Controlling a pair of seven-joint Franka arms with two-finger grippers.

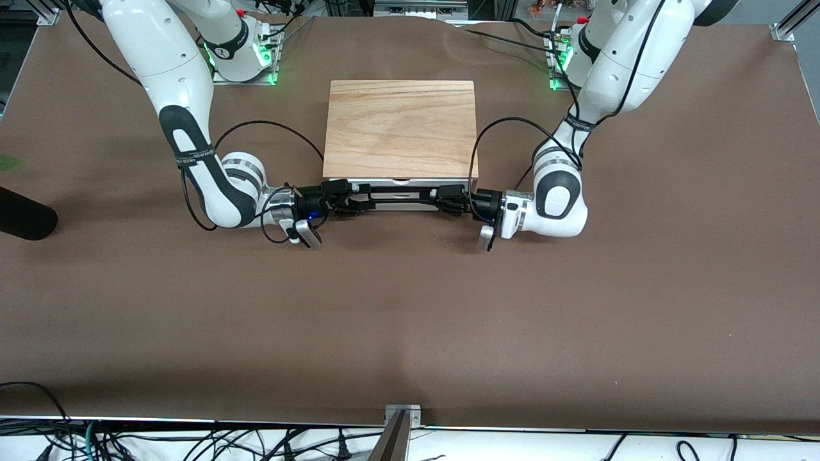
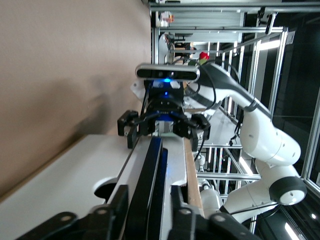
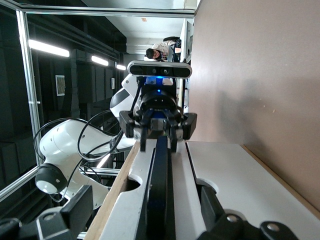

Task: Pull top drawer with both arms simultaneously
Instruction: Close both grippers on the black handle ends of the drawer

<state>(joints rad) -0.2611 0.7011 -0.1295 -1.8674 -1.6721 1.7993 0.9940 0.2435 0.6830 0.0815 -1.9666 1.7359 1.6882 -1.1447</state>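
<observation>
While the brown table point(image 1: 410, 320) is carrying the cabinet point(image 1: 400, 128) with its wood-grain top slab, the top drawer point(image 1: 400, 186) is sitting in the cabinet's front, facing the front camera, white-fronted with a black bar handle point(image 1: 400, 197). Both arms are reaching in from the table's two ends. The right gripper point(image 1: 349, 200) and left gripper point(image 1: 448, 198) are each straddling one end of the handle, fingers apart around the bar.

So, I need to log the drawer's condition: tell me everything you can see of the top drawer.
The top drawer sits just under the cabinet's wood-grain top, facing the front camera and barely out, if at all. Its front panel is white with a rounded cutout; a long black bar handle runs across it. The left hand and right hand each straddle one end of that bar.
</observation>
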